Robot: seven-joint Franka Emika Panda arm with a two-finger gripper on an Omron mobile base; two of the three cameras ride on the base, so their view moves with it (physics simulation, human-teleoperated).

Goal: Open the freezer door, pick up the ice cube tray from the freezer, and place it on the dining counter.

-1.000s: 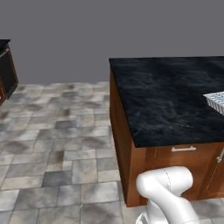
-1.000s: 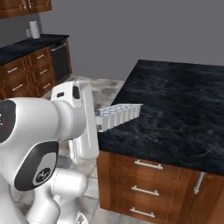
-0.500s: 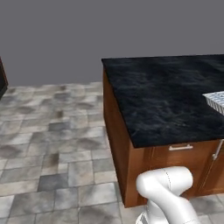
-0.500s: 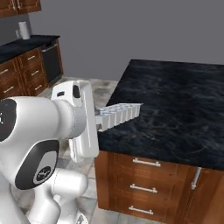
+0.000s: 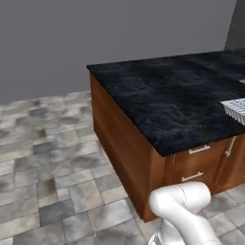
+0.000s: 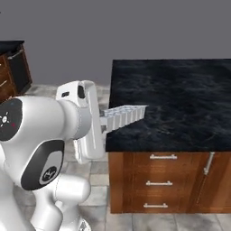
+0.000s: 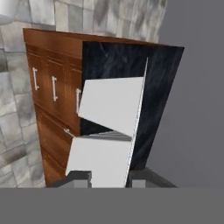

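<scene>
The pale ice cube tray (image 6: 124,116) juts out level from the hand, its far end over the near left corner of the dining counter (image 6: 180,99). My gripper (image 7: 109,177) is shut on the tray (image 7: 107,131), whose pale underside rises between the two dark fingertips (image 7: 78,177). In the left base view the tray's gridded end (image 5: 237,110) hangs above the black stone top (image 5: 172,100) at the right edge. The freezer and its door are out of view.
Reddish-brown drawers with silver handles (image 6: 162,182) face me below the counter top. Grey tiled floor (image 5: 48,167) spreads to the left of the island. Dark lower cabinets (image 6: 11,67) stand far left against a plain grey wall.
The whole picture has shifted in both base views, so the base has moved: the counter now stands more square-on in the right view and more angled in the left. The tray stays in the grip, unchanged against the arm.
</scene>
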